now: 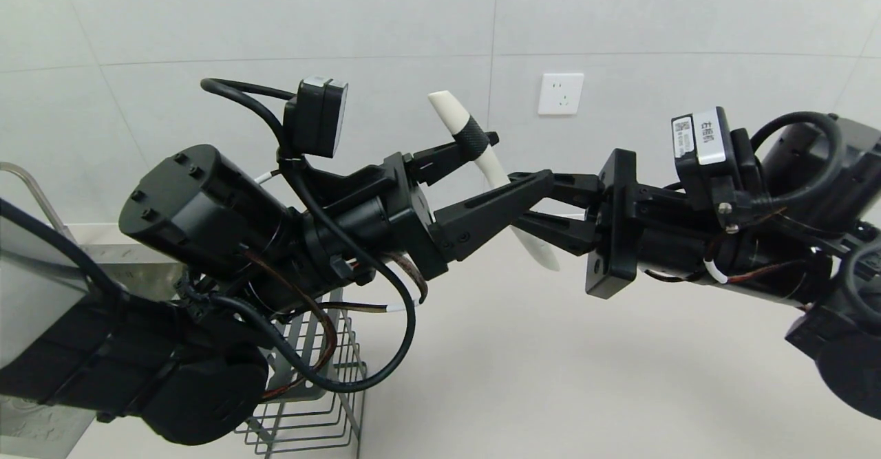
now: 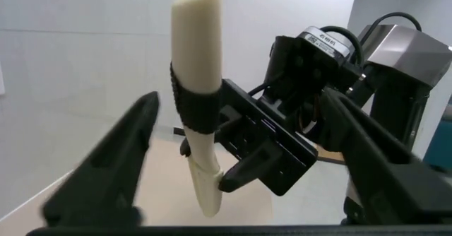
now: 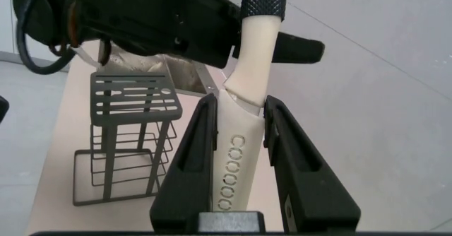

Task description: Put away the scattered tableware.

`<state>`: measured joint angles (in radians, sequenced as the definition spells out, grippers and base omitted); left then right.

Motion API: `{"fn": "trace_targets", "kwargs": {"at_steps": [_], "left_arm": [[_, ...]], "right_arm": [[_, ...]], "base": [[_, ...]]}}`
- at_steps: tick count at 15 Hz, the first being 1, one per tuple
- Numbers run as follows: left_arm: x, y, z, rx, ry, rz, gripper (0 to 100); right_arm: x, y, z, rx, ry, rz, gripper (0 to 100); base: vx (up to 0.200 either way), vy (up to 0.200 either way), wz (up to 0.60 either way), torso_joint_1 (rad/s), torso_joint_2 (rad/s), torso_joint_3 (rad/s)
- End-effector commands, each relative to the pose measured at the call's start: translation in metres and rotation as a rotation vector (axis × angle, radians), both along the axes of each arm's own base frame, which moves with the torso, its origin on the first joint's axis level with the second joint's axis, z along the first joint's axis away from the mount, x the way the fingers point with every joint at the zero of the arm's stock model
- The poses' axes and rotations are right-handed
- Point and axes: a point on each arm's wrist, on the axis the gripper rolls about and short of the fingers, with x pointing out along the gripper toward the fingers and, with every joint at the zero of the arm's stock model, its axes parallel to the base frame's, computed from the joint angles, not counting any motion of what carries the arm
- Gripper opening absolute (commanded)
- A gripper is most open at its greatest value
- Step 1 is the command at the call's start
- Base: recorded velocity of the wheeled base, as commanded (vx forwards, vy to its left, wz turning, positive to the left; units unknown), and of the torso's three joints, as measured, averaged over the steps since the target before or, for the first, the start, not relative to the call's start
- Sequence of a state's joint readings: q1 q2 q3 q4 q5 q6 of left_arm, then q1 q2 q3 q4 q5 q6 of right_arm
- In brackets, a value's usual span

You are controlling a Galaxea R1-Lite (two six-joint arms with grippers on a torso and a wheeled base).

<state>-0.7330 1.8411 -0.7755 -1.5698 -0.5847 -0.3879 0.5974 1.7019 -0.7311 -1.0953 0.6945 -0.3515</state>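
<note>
Setting: we record a kitchen-type workspace. We list large grey wall tiles [image 1: 619, 12], a wall socket [image 1: 560, 93], a pale counter [image 1: 523, 349] and a wire cutlery rack [image 3: 131, 140].

spreading out as a pale beige countertop [image 1: 550, 349], running back to a grey tiled wall [image 1: 413, 25]. carrying a grey wire rack [image 1: 330, 404] on the robot's left side, standing upright, showing a slotted top plate and open wire sides. bearing also a shiny steel fixture [image 1: 41, 287] just beside the rack, farther left; not telling whether resting on the surface or set into it.
</note>
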Motion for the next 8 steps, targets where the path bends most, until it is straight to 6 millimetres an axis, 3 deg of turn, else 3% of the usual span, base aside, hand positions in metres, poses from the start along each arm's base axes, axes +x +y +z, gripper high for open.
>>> {"fn": "trace_targets", "kwargs": {"at_steps": [1, 8], "left_arm": [[-0.0009, 0.0001, 0.0013, -0.003, -0.003, -0.002, 0], [-0.0013, 0.0003, 0.0069, -0.016, -0.025, 0.0, 0]], "right_arm": [[0.0017, 0.0009, -0.0006, 0.0, 0.0, 0.0, 0], [0.0006, 0.0004, 0.0008, 0.005, -0.012, -0.012, 0]], "base": [[0.0, 0.0, 0.0, 0.0, 0.0, 0.0], [0.0, 0.0, 0.0, 0.0, 0.0, 0.0]]}}
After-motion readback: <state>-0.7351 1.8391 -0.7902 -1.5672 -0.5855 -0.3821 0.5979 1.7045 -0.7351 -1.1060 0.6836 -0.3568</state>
